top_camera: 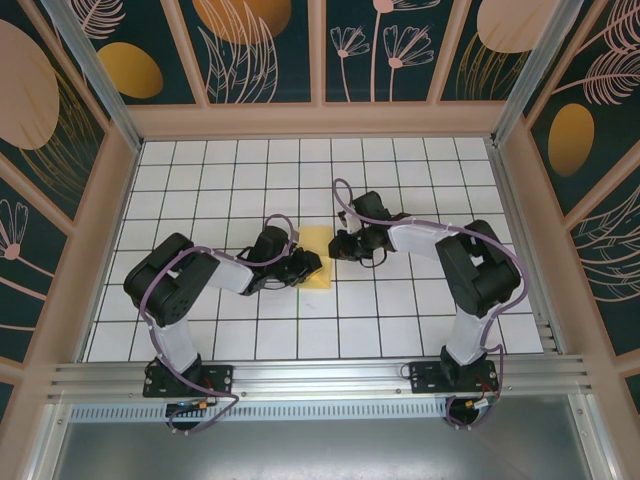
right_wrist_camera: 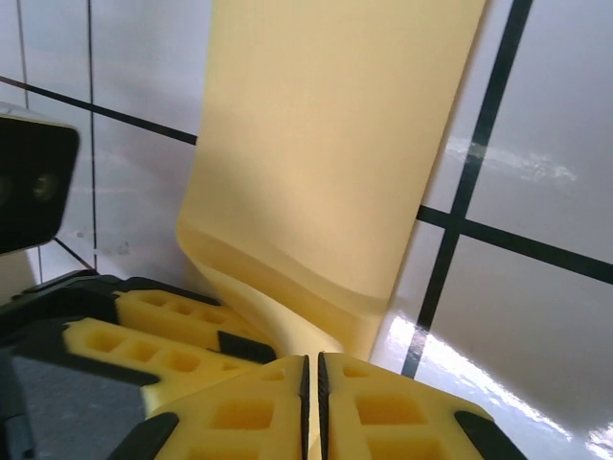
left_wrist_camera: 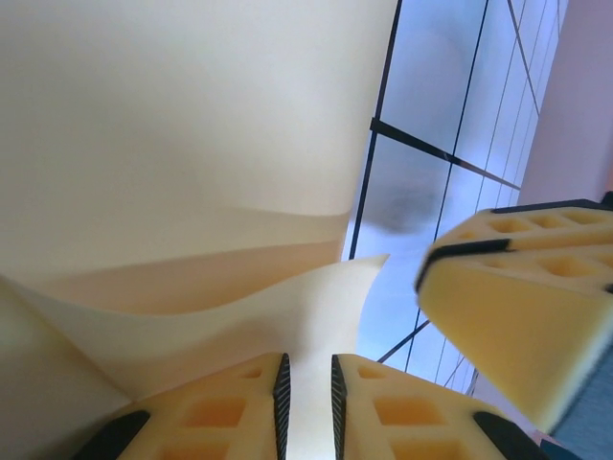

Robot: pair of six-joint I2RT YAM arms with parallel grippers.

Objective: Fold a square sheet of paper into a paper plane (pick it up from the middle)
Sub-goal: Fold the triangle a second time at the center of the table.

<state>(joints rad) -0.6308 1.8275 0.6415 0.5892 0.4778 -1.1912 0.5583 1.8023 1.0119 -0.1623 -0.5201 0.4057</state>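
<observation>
From above, the sheet of paper point(top_camera: 320, 262) lies on the tiled table point(top_camera: 200, 180) between the two arms. The left gripper point(top_camera: 303, 268) is at the sheet's left edge and the right gripper point(top_camera: 340, 246) at its right edge, near the middle. Both are low and close to each other, and from here I cannot tell how their jaws stand.

In the left wrist view, the sheet point(left_wrist_camera: 192, 144) curls upward with a loose flap bowed over it. The flap's lower edge runs down into the narrow slit of the left gripper point(left_wrist_camera: 306, 402), but the jaws are part open, not clamped on the paper. A finger point(left_wrist_camera: 517, 316) of the right gripper hangs just right of the flap.

In the right wrist view, the sheet point(right_wrist_camera: 326, 144) is doubled over into a soft, uncreased roll. The right gripper point(right_wrist_camera: 311, 393) sits at that roll with its jaws all but together. Yellow paper shows in the slit, but I cannot tell if it grips any. The left gripper's fingers point(right_wrist_camera: 163, 345) touch the roll's left side.

The risks are these. The rounded fold could spring back open if either gripper moves away before it is pressed flat. With both grippers crowded on the sheet, a pull apart could tear it or drag it askew and set the crease crooked. The fingers could also knock together.
</observation>
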